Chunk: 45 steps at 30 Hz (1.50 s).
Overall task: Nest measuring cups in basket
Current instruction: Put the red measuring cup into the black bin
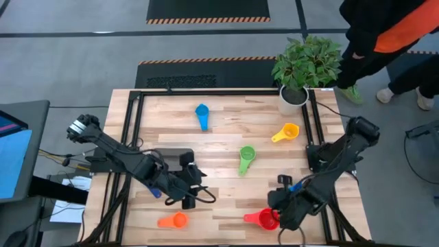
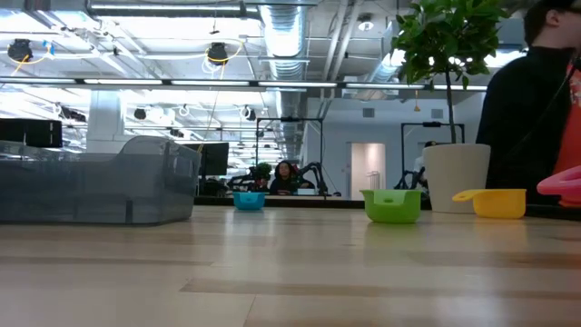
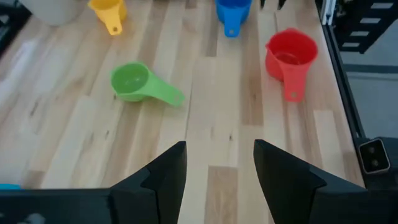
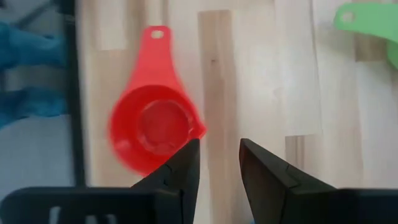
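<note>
Red cup [image 4: 153, 134] was seen closest, lower left of the right wrist frame, just beside the right gripper [image 4: 216, 163], fingers partly apart, nothing held. Left gripper [image 3: 217, 168] was held open and empty above bare table [image 3: 211, 124]. Basket [image 2: 95, 186] was noted at left in the low view; green cup [image 1: 246, 158] at centre overhead.

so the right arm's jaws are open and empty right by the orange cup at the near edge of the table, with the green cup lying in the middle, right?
Not quite: the cup by the right gripper is the red cup, not the orange one. The right wrist view shows it beside the open, empty jaws. In the high view the orange cup lies nearer the left arm. The green cup does lie in the middle.
</note>
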{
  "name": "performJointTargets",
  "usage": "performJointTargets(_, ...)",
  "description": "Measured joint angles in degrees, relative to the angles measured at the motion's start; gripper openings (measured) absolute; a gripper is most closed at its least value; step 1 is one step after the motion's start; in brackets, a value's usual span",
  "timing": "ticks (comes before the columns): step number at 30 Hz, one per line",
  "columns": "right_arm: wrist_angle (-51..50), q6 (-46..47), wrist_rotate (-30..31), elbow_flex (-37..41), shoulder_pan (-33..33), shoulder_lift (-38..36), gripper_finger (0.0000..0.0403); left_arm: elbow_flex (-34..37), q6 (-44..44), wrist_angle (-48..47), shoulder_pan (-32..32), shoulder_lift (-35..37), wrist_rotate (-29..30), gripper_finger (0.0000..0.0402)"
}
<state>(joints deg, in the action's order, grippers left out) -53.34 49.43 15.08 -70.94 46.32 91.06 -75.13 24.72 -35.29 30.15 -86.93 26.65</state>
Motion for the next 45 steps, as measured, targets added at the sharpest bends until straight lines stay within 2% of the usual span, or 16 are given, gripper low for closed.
performJointTargets(5, 3.69, 0.04, -0.31, 0.00, -1.26, 6.81, 0.0133, 0.00, 2.04, 0.30, -0.02, -1.85, -1.48, 0.0177)
performJointTargets(7, 5.64, 0.07, -3.02, 0.00, -1.93, 9.52, 0.0135, 0.00, 3.13, 0.29, -0.02, -2.50, -2.69, 0.0177)
performJointTargets(10, 5.54, -1.15, -16.58, -0.87, -3.32, 12.72, 0.0139, 0.00, 3.66, 0.51, 0.00, -2.75, -4.42, 0.0177)
performJointTargets(12, 6.13, -6.97, -25.80, -1.82, -4.23, 13.58, 0.0142, 0.00, 3.74, 0.14, 0.16, -2.91, -4.94, 0.0177)
performJointTargets(13, 6.39, -8.23, -27.08, -2.63, -4.58, 13.68, 0.0143, 0.02, 3.65, 0.10, 0.18, -2.91, -4.98, 0.0177)
performJointTargets(15, 5.47, -8.09, -25.68, -4.42, -5.17, 13.59, 0.0144, 0.02, 3.42, 0.36, 0.22, -2.91, -5.03, 0.0177)
performJointTargets(21, 2.89, -4.58, -14.74, -6.32, -6.55, 9.68, 0.0146, 0.02, 3.44, 0.42, 0.20, -2.91, -4.96, 0.0177)
performJointTargets(29, 6.74, 7.09, -16.19, -6.34, -7.48, 7.03, 0.0135, 0.02, 3.18, 0.52, 0.19, -2.91, -4.89, 0.0177)
performJointTargets(40, 8.28, 4.72, -16.66, -6.27, -8.24, 7.60, 0.0138, 0.02, 2.72, 0.51, 0.02, -2.89, -3.31, 0.0177)
performJointTargets(45, 5.36, 7.32, -17.53, -6.27, -8.08, 7.60, 0.0140, 0.02, 2.70, 0.50, 0.02, -2.89, -3.32, 0.0177)
